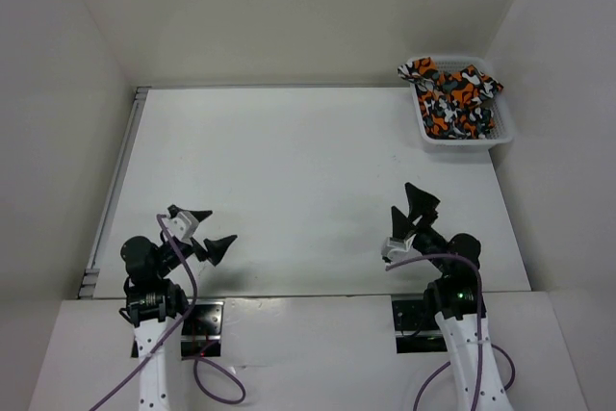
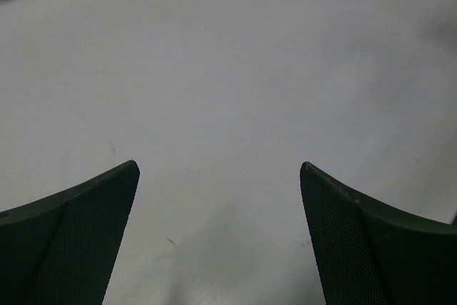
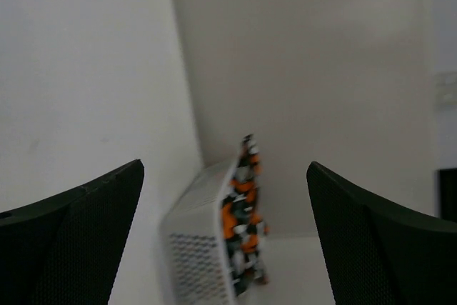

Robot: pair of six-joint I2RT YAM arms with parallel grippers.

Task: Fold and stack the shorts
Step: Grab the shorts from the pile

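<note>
Top external: shorts sit crumpled in the white mesh basket at the far right corner of the table, fabric spilling over the basket's far-left rim. Both arms are moving at the near edge, well apart from the basket. Left gripper is released, fingers spread, nothing between them. Right gripper is also released and points toward the far side.

Left wrist: left gripper is wide open, both fingers at the bottom corners, only bare table surface between them. No shorts in this view.

Right wrist: view is rolled sideways. Right gripper is open, holding nothing. The basket shows in the gap between the fingers, far off, with the shorts bunched in it, orange, black and white print visible. Image is soft, so the fold state is unreadable.
</note>
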